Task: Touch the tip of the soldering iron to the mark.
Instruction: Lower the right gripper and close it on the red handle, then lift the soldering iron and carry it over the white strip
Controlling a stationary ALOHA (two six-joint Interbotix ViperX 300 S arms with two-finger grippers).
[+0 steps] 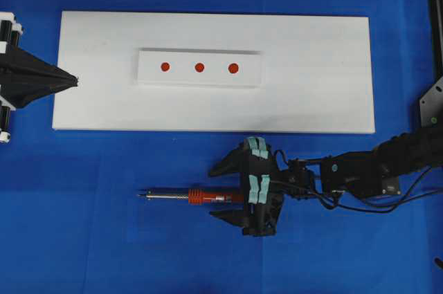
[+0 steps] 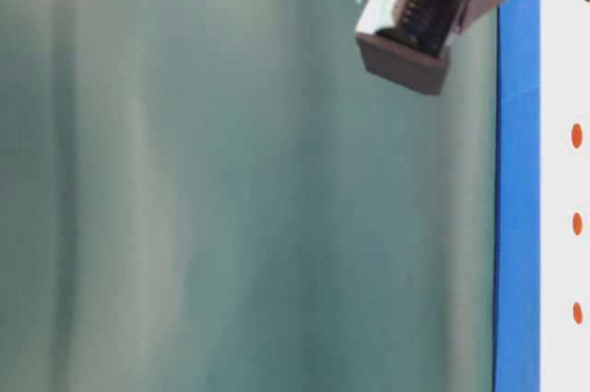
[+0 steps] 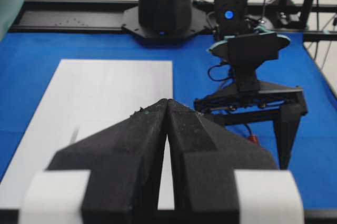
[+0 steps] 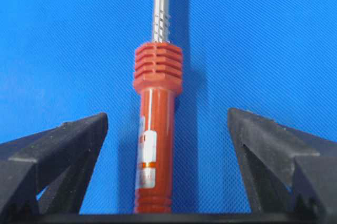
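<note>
The soldering iron (image 1: 188,197) lies on the blue cloth in front of the white board, its red-orange handle to the right and its thin tip (image 1: 141,194) pointing left. My right gripper (image 1: 214,191) is open, its jaws on either side of the handle's rear without touching it. In the right wrist view the handle (image 4: 155,145) lies between the open fingers (image 4: 79,139), nearer the left one; the tip is out of view there. Three red marks sit on a raised white strip (image 1: 199,68). My left gripper (image 1: 75,81) is shut and empty at the board's left edge.
The white board (image 1: 311,93) lies across the blue cloth (image 1: 83,239). The right arm (image 1: 374,166) reaches in from the right. The table-level view is mostly a blurred green surface, with the marks (image 2: 577,223) at its right edge.
</note>
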